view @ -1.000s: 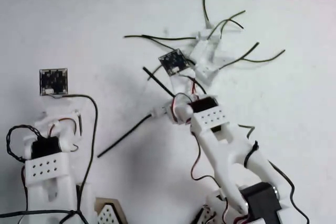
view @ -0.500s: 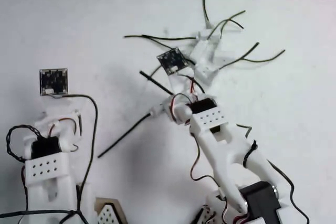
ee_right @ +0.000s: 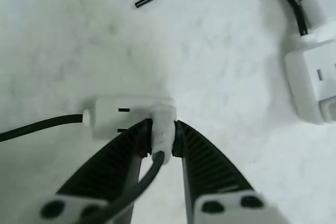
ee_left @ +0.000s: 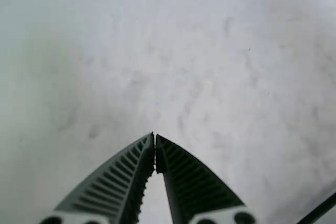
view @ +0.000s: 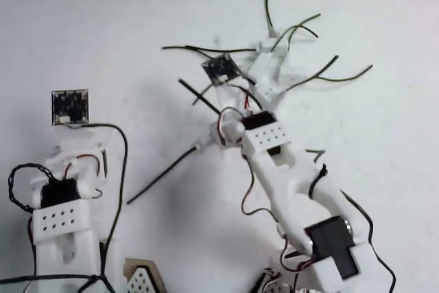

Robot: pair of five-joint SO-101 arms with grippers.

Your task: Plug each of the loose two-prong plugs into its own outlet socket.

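Observation:
In the right wrist view my right gripper [ee_right: 161,129] is shut on a white two-prong plug [ee_right: 163,121], its cord trailing back between the fingers. The plug butts against a white socket body [ee_right: 118,116] that has two dark marks and a black cord running away from it. A white outlet block [ee_right: 315,77] with slots lies farther off. In the high view the right arm [view: 264,135] is at mid-table, the held plug [view: 204,145] beside it, just short of the cluster of white outlet sockets [view: 267,73]. My left gripper [ee_left: 155,148] is shut and empty over bare table.
Several loose black cords [view: 206,49] fan out around the sockets at the back. One black cord [view: 158,176] runs from the white socket body toward the front left. The left arm [view: 65,190] sits at the front left with its cable [view: 122,169] looped beside it.
The right arm has pushed a little toward the back of the table and turned slightly, with the plug still in its gripper. The left arm has stayed still.

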